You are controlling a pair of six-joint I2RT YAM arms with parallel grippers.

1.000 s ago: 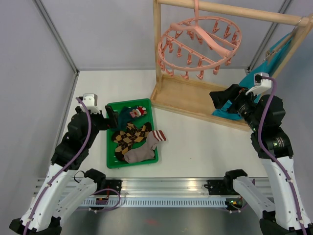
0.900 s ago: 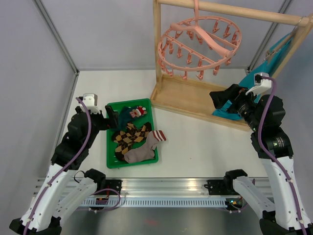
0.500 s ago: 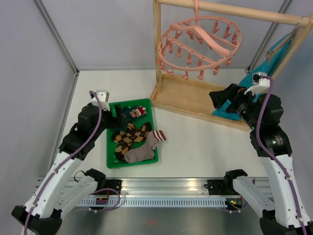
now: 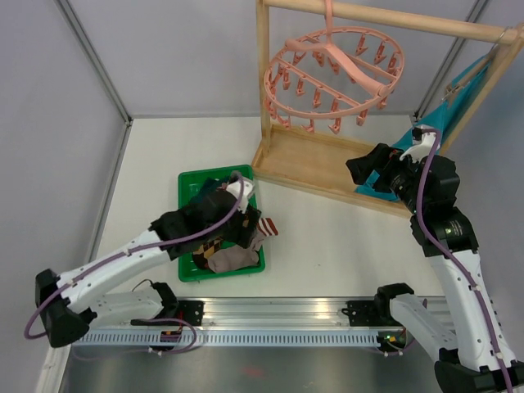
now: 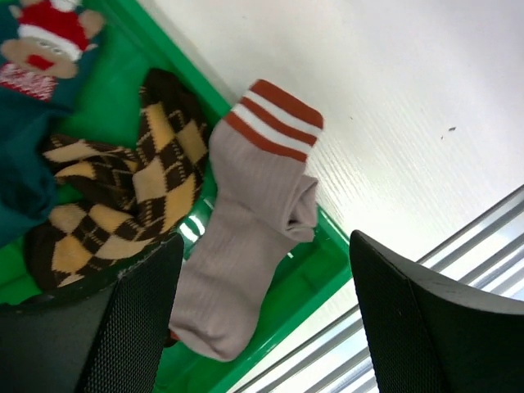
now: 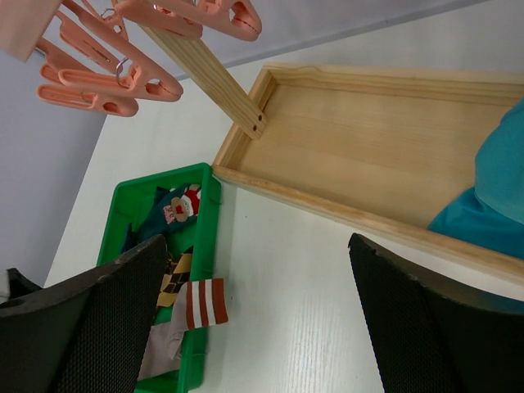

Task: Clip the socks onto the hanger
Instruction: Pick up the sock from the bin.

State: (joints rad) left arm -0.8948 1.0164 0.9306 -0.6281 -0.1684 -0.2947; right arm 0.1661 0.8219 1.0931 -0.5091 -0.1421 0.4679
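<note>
The socks lie in a green tray [image 4: 187,266]. They are a grey-brown sock [image 5: 246,237] with a red-and-white striped cuff [image 4: 267,227] hanging over the tray rim, a brown argyle one [image 5: 123,196] and a dark teal one [image 5: 29,90]. My left gripper [image 4: 247,231] hovers open well above the grey-brown sock, without touching. The pink hanger [image 4: 332,78] hangs from the wooden rail, and its pegs [image 6: 106,82] show at top left of the right wrist view. My right gripper [image 4: 361,169] stands open and empty over the wooden frame's base.
The wooden rail frame [image 4: 327,176] stands at the back right, with a low tray-like base [image 6: 368,139]. A bright teal cloth [image 4: 458,90] hangs at its right end and pools on the base [image 6: 491,188]. An aluminium rail [image 4: 270,315] runs along the near edge.
My left arm has swung from the tray's left side across it to the right, lowering over the grey-brown sock. The right gripper has shifted slightly down. Both stay open.
</note>
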